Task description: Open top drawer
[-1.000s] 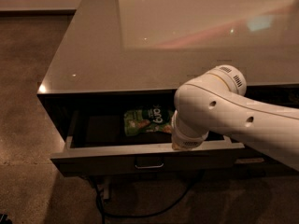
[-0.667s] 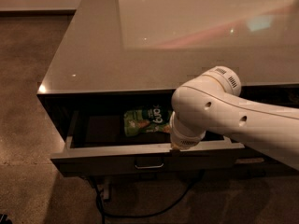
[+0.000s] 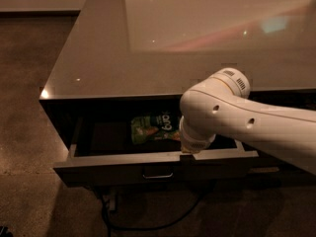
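The top drawer (image 3: pixel 98 171) stands pulled out from under the grey countertop (image 3: pixel 98 58). Its dark flat front carries a small metal pull handle (image 3: pixel 158 173) at the centre. A green snack bag (image 3: pixel 150 127) lies inside on the drawer floor. My white arm (image 3: pixel 232 117) reaches in from the right and bends down over the drawer. My gripper (image 3: pixel 187 153) is at the top rim of the drawer front, just right of and above the handle, mostly hidden under the wrist.
A black cable (image 3: pixel 148 226) runs on the floor below the drawer. A slimmer dark drawer front (image 3: pixel 276 162) shows behind the arm at the right. Speckled brown floor (image 3: pixel 24 107) lies to the left of the cabinet.
My arm has shifted slightly to the left over the drawer front. The drawer and the green bag have not visibly moved.
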You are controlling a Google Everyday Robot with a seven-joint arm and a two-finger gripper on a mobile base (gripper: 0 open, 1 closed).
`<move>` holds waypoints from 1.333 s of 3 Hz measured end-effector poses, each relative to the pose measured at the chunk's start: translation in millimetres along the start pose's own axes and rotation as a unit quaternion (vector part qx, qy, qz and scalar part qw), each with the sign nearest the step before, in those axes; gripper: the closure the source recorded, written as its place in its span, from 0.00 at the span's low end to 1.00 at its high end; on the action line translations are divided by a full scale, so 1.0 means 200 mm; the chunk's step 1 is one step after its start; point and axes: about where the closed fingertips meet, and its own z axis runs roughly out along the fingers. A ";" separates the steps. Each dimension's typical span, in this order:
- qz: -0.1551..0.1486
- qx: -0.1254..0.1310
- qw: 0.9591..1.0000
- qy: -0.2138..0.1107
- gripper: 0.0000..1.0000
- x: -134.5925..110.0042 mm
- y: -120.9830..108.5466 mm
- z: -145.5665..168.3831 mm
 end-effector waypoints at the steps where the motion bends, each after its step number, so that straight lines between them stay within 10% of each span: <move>1: 0.005 0.002 1.000 0.007 1.00 0.02 -0.04 0.03; 4: 0.050 0.010 0.998 0.030 1.00 0.08 -0.15 0.18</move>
